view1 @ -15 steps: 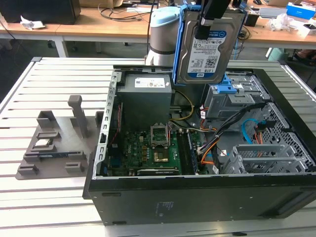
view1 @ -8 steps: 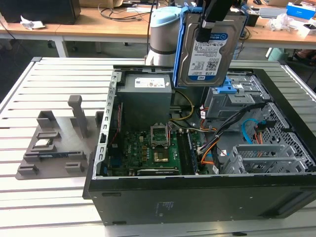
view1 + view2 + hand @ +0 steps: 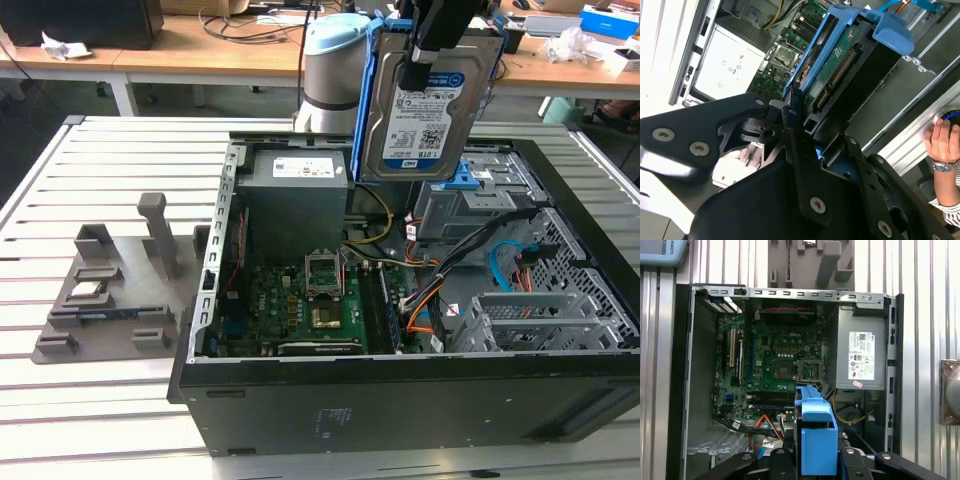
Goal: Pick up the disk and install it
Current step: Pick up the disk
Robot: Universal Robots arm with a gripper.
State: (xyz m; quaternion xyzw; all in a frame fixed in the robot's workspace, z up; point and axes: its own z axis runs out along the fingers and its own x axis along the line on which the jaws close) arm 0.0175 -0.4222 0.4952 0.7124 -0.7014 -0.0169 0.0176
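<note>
Held item: disk (image 3: 432, 105), raised above an open computer case (image 3: 400, 400).
Gripper (image 3: 417, 52) clamped on the disk's upper edge. The drive hangs upright in its blue bracket, label toward the exterior view, over the drive-bay end of the case. The case lies on its side on the slatted counter (image 3: 120, 150), motherboard (image 3: 300, 300) and power supply (image 3: 298, 195) exposed. A gray parts fixture (image 3: 110, 290) sits beside it, on the exterior view's left.

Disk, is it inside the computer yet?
Not yet. Picking up looks done: the fingers grip the disk. Right now it hangs upright above the open computer case. Left: it isn't seated in the case.
</note>
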